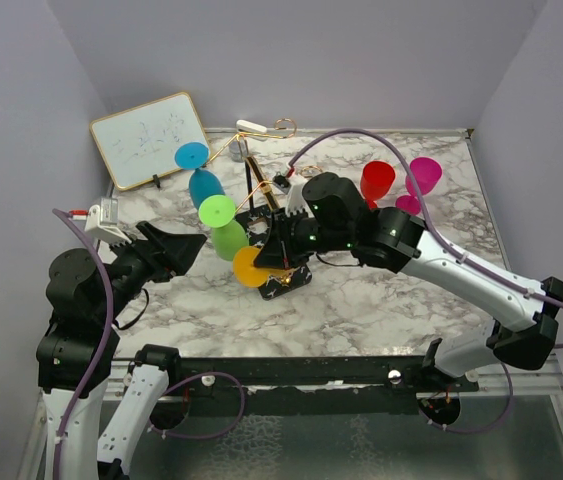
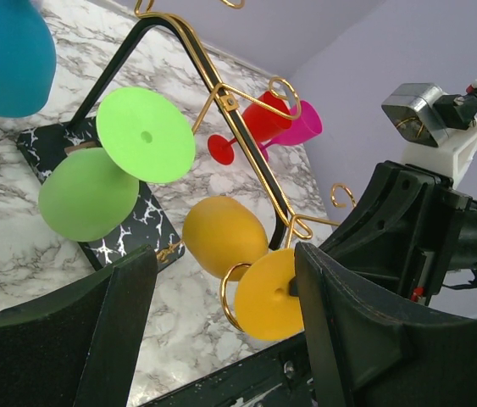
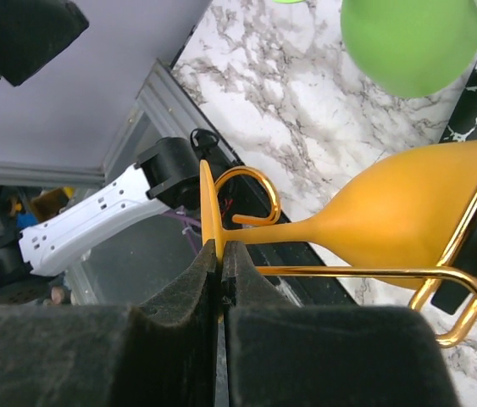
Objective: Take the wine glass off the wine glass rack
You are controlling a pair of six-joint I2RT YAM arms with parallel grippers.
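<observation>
While my right arm [image 1: 411, 240] is reaching across the marble counter [image 1: 381, 310], my right jaws are squeezing shut on the thin round foot of the orange wine glass [image 3: 391, 212]. I am pinching that foot right at its edge. The glass is hanging on the wine glass rack [image 2: 251, 153], at the lowest gold arm on the near side. It is lying almost flat, with its stem passing through a curled gold loop [image 3: 251, 191] and its bowl pointing back at the rack's post. The rack's black speckled base [image 2: 136, 229] is sitting on the counter under it.

My left jaws are standing wide open and are holding nothing. They are hanging just to the left of the rack, facing the glasses.

A green wine glass [image 1: 226, 238] and a blue wine glass [image 1: 204, 186] are hanging higher up on the same rack. A red wine glass [image 1: 377, 180] and a pink wine glass [image 1: 423, 175] are sitting close together on the far right of the counter, well apart from the rack. A framed whiteboard [image 1: 151, 140] is leaning at the back left corner.
</observation>
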